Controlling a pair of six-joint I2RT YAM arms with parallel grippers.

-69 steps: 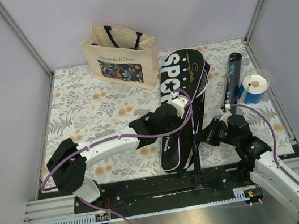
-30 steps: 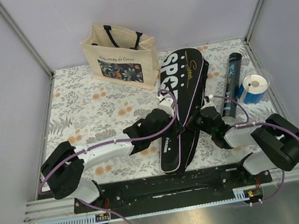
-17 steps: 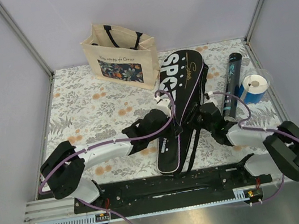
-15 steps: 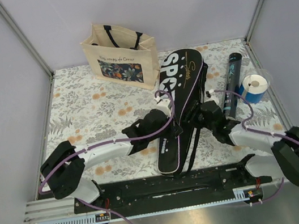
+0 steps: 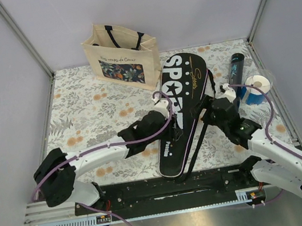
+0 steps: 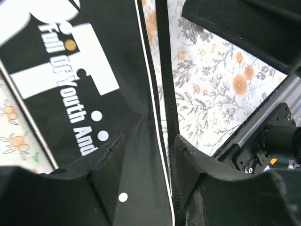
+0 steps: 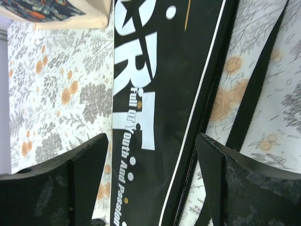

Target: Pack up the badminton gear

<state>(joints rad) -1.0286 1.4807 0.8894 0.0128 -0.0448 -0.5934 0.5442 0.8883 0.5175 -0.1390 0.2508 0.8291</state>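
Observation:
The big black racket cover [image 5: 183, 78] lettered "SPORT" lies on the floral mat, its narrow end toward the arm bases. My left gripper [image 5: 161, 113] hovers at its left edge. In the left wrist view that gripper [image 6: 148, 148] stands open, with the cover [image 6: 84, 70] and its edge strap [image 6: 165, 94] running between the fingers. My right gripper [image 5: 214, 111] is by the cover's right edge. The right wrist view shows it [image 7: 153, 155] wide open above the cover [image 7: 174, 70]. A long black tube [image 5: 236, 68] lies at the right.
A beige tote bag [image 5: 121, 51] with a floral print stands at the back. A blue-and-white roll [image 5: 257, 88] sits beside the tube near the right wall. The cover's black strap [image 5: 196, 146] trails toward the black base rail [image 5: 152, 191].
Both grippers have opened and let go of the cover, which has settled on the mat. The right arm has risen and moved toward the back of the table.

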